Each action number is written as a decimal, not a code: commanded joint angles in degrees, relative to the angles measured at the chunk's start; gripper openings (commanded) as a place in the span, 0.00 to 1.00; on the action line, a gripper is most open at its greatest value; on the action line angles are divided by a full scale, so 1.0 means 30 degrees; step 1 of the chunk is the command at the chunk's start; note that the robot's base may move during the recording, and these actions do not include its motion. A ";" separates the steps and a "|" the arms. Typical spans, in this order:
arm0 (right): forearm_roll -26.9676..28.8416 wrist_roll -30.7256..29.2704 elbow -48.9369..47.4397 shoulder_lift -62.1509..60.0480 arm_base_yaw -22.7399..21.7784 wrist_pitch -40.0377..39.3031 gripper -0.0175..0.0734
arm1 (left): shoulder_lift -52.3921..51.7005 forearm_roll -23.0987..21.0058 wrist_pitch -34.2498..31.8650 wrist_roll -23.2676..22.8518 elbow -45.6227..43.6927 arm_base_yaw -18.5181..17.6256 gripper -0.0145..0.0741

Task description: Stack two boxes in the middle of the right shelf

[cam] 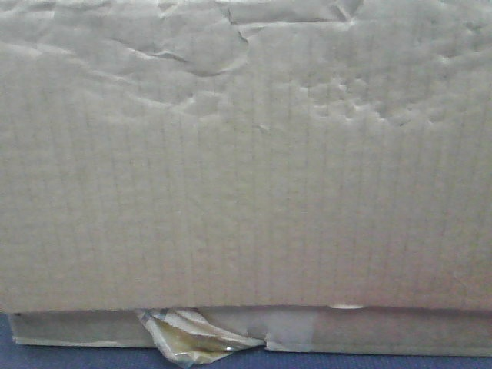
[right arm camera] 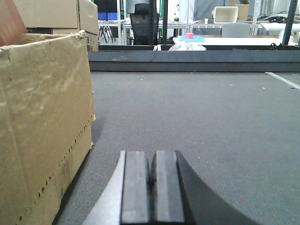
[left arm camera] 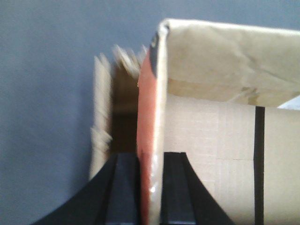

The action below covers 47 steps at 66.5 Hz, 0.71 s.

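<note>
At box (left arm camera: 211, 140) edge, left gripper (left arm camera: 150, 161) pinches flap (left arm camera: 151, 103).

You're in what looks like a lab or workshop hall with a storeroom feel. The floor is flat grey carpet (right arm camera: 197, 117) with a white line (right arm camera: 281, 79) marked on it. A worn cardboard box (right arm camera: 42, 117) fills the foreground, with more cartons (right arm camera: 56, 14) stacked behind it. Past a low grey barrier (right arm camera: 187, 60) you can see a black office chair (right arm camera: 143, 18), white work surfaces (right arm camera: 243, 41), metal uprights (right arm camera: 165, 18) and blue bins (right arm camera: 107, 16) (all far off and small).
</note>
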 commanded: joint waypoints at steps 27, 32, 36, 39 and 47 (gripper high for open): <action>0.0021 -0.0085 -0.0017 -0.0052 -0.0098 -0.0446 0.01 | 0.0491 -0.0673 -0.3370 -0.1227 0.4692 -0.0187 0.04; 0.0021 -0.0085 -0.0017 -0.0052 -0.0098 -0.0446 0.01 | 0.0869 -0.0637 -0.3440 -0.1227 0.4692 -0.0187 0.04; 0.0021 -0.0085 -0.0017 -0.0052 -0.0098 -0.0446 0.01 | 0.1187 -0.0637 -0.3631 -0.1227 0.4692 -0.0187 0.04; 0.0021 -0.0085 -0.0017 -0.0052 -0.0098 -0.0446 0.01 | 0.1277 -0.0637 -0.3662 -0.1227 0.4652 -0.0187 0.04; 0.0021 -0.0085 -0.0017 -0.0052 -0.0098 -0.0446 0.01 | 0.1459 -0.0738 -0.3528 -0.1227 0.4652 -0.0187 0.04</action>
